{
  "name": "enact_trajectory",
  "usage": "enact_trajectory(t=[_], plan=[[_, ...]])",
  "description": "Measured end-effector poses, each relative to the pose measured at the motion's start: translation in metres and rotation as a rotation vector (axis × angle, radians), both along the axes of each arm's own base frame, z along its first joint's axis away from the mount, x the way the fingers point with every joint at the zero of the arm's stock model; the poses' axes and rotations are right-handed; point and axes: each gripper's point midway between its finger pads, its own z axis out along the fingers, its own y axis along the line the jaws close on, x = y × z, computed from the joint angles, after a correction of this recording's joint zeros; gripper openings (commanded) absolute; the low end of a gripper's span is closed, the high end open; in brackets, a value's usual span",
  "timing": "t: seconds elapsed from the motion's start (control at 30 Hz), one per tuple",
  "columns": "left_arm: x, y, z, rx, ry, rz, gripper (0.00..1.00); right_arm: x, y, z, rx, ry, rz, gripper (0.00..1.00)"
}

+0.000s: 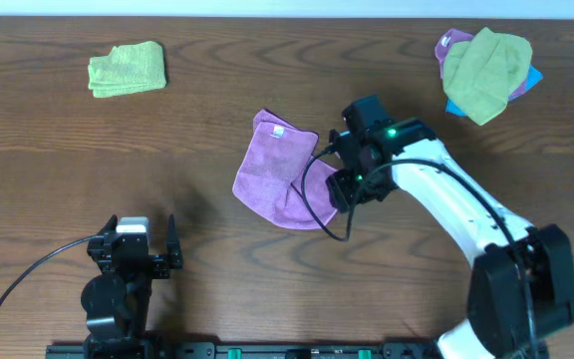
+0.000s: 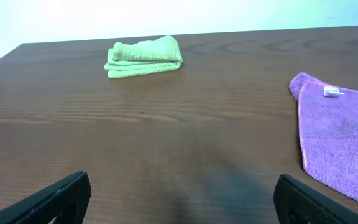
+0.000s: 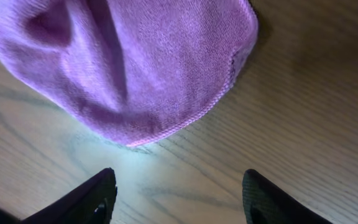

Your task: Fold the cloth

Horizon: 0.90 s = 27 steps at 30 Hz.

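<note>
Right jaws wide apart, empty, hovering just above the hemmed edge of the purple cloth [image 3: 135,62], which lies rumpled mid surface [image 1: 48,150]. Judgement: drop onto that hem, pinch one layer only, carry it across toward the tagged corner. Left jaws open, empty, well apart. White tag [image 1: 279,130] unreadable.

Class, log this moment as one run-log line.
right gripper: open, at edge of crumpled purple fabric cloth | left gripper: open, away from cloth | fold: unfinished
</note>
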Motion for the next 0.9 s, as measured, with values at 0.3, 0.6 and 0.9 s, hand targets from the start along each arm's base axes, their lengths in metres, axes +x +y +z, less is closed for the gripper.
enact_trajectory(t=[0.3,0.6,0.9], plan=[[0.0,0.0,0.0,0.0,0.0,0.0,0.95,0.022,0.006,-0.023,-0.003,-0.041,0.022,0.56],[0.0,0.0,0.0,0.0,0.0,0.0,0.95,0.045,0.0,-0.033,-0.003,-0.094,0.002,0.5],[0.0,0.0,0.0,0.0,0.0,0.0,0.95,0.04,-0.005,-0.062,-0.035,-0.026,0.01,0.26]])
